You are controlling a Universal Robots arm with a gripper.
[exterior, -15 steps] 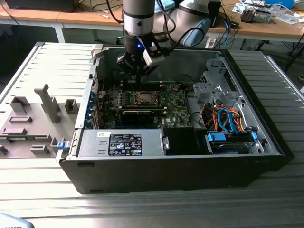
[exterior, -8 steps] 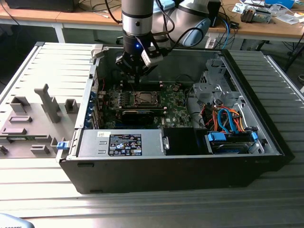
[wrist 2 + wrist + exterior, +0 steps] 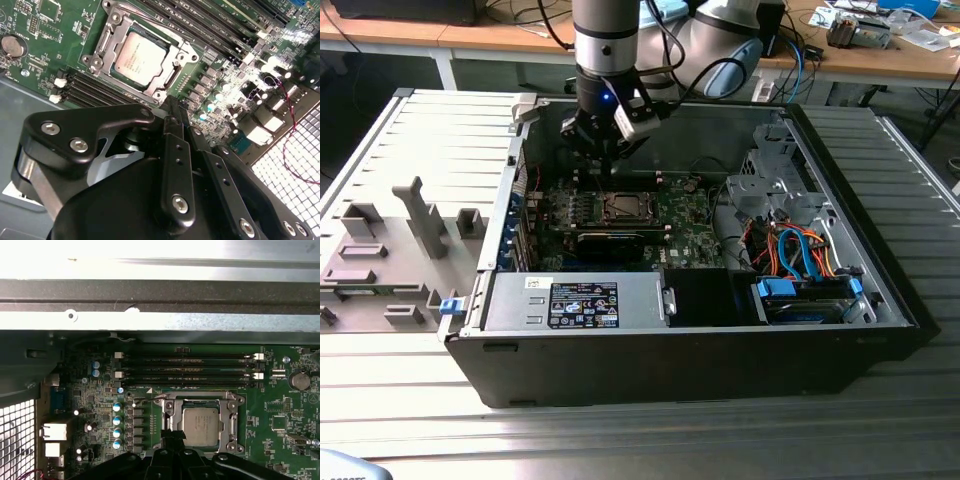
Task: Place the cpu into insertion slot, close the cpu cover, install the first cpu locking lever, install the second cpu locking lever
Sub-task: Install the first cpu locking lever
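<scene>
Pincer (image 3: 172,107) closed, empty, pointing down beside cpu (image 3: 139,55), cpu cover (image 3: 107,37) shut

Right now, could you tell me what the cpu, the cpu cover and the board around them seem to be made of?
The cpu looks like brushed, silvery-grey metal on top, with a dull, even sheen. The cpu cover around it appears to be thin pressed metal, grey with bright glints along its edges. The circuit board looks like green lacquered laminate, matte, studded with small components; the laminate is a guess from its colour.

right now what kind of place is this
Probably an electronics or robotics lab: an open computer case on a ridged metal bench, a robot arm above its motherboard, and cluttered desks behind.
</scene>
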